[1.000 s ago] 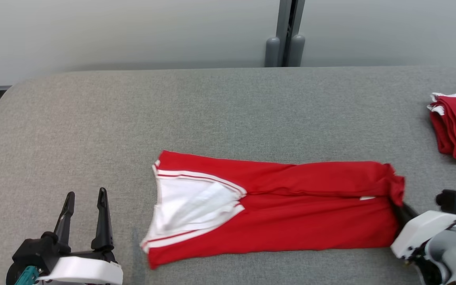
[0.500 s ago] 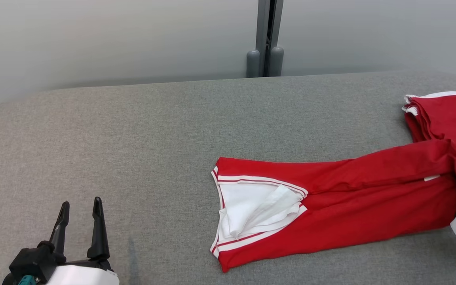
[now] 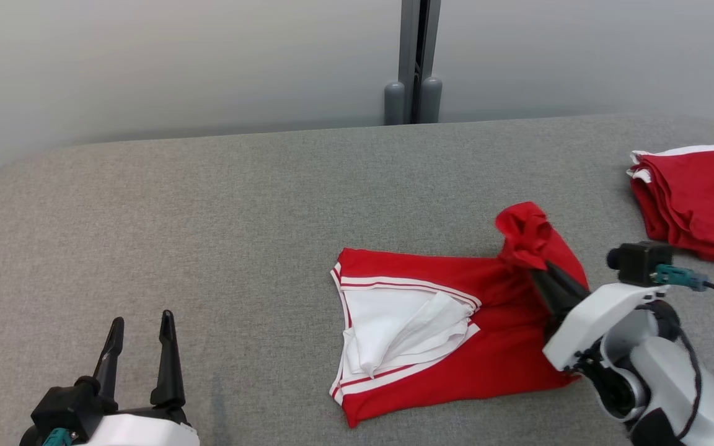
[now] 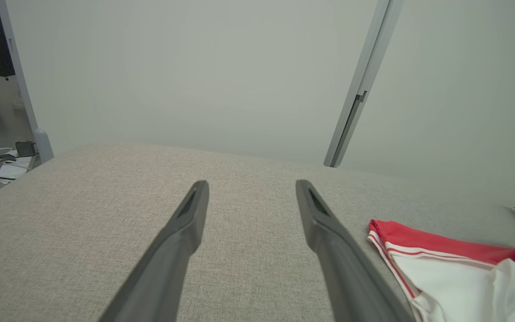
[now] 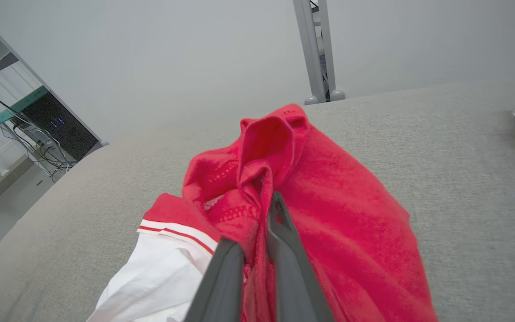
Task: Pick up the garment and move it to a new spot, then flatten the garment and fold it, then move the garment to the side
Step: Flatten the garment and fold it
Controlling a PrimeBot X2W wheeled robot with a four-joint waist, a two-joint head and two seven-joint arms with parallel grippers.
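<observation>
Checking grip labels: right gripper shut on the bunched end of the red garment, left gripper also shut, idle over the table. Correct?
No: the left gripper is open, fingers spread apart, as the left wrist view shows. The rest holds: right gripper shut on the bunched end of the red garment, left idle over the table.

Right gripper (image 3: 538, 266): fingertips buried in the bunched end of the garment (image 3: 456, 378). Right of the garment, a folded red stack (image 3: 691, 198), apparently several layers, is cut by the head view's edge.
</observation>
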